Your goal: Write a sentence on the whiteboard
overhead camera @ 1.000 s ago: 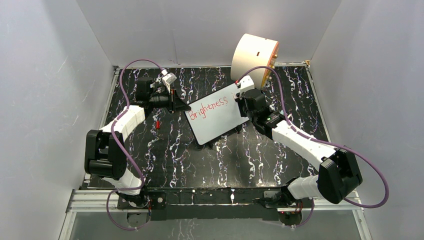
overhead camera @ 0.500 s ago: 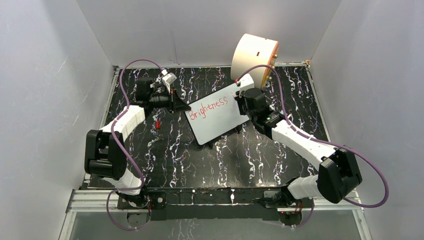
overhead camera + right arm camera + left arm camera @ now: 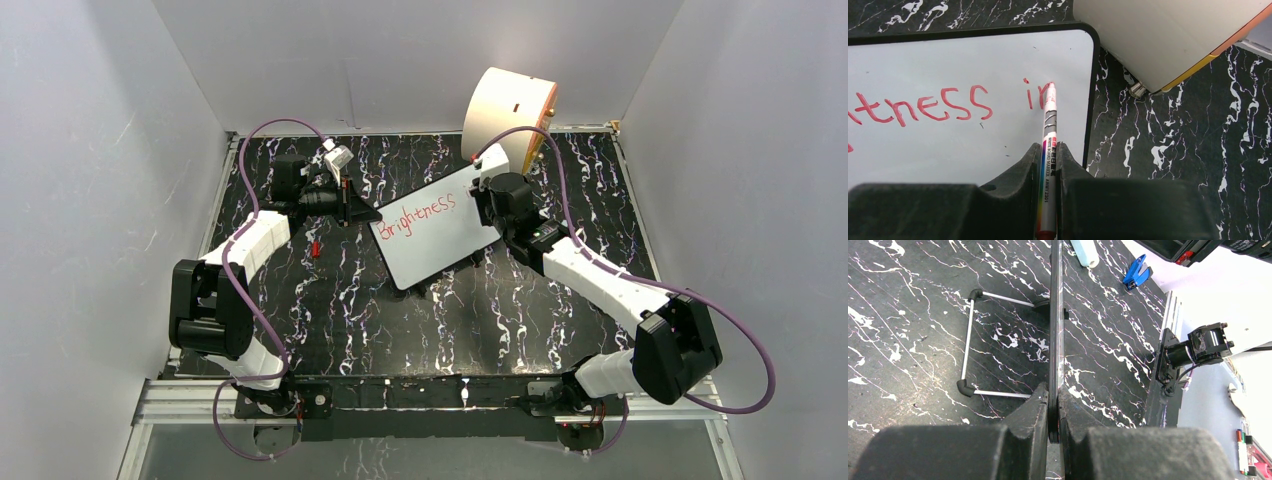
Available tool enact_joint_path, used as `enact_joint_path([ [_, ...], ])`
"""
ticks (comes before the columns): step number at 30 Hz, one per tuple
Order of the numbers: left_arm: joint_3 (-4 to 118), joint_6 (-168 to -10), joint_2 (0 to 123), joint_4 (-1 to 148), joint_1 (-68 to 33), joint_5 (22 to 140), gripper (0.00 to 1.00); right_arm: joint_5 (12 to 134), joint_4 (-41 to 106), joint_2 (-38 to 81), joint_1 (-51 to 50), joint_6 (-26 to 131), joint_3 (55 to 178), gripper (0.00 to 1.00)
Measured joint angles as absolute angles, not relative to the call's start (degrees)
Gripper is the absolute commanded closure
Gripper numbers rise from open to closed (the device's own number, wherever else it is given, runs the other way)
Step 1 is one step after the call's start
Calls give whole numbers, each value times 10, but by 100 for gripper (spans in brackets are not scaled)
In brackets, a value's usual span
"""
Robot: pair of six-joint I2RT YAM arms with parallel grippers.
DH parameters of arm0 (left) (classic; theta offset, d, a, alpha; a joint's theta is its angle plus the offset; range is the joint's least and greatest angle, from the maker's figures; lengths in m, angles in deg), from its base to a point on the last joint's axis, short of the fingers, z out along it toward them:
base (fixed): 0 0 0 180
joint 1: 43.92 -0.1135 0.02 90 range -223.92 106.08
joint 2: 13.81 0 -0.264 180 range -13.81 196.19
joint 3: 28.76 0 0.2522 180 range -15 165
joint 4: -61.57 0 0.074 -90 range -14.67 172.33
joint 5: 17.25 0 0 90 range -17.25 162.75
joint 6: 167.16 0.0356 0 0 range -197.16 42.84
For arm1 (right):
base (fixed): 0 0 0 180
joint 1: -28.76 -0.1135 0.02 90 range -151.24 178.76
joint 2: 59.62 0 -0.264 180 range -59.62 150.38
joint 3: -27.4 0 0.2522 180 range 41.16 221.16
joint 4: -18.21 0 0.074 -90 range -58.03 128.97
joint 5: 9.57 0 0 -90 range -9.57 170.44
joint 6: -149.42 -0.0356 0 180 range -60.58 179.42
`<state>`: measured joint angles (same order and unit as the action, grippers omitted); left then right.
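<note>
The whiteboard (image 3: pixel 435 232) stands tilted on a wire stand in the middle of the table. My left gripper (image 3: pixel 355 212) is shut on its left edge; the left wrist view shows the board (image 3: pixel 1056 315) edge-on between my jaws (image 3: pixel 1054 410). The sentence (image 3: pixel 416 216) reads "Brightness" in red; the right wrist view shows "tness" and a partly drawn "in" (image 3: pixel 1035 95). My right gripper (image 3: pixel 1049 155) is shut on a whiteboard marker (image 3: pixel 1048 160), whose tip touches the board (image 3: pixel 948 145) at the "n". In the top view this gripper (image 3: pixel 487 195) is at the board's right edge.
A big cream cylinder (image 3: pixel 508 115) lies on its side at the back right, close behind the board; it also shows in the right wrist view (image 3: pixel 1168 35). A small red cap (image 3: pixel 316 248) lies left of the board. A wire stand (image 3: pixel 973 342), a blue clip (image 3: pixel 1137 272) and a pale tube (image 3: pixel 1084 251) lie on the table.
My right gripper has shifted slightly along the board's right edge with the marker. The left arm and the board have not moved.
</note>
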<state>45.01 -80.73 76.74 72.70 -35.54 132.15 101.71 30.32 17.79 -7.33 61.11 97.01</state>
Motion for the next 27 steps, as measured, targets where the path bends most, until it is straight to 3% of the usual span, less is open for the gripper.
enact_joint_path([
  [27, 450, -807, 767, 727, -355, 1321, 100, 1026, 325, 176, -69, 593, 964, 100],
])
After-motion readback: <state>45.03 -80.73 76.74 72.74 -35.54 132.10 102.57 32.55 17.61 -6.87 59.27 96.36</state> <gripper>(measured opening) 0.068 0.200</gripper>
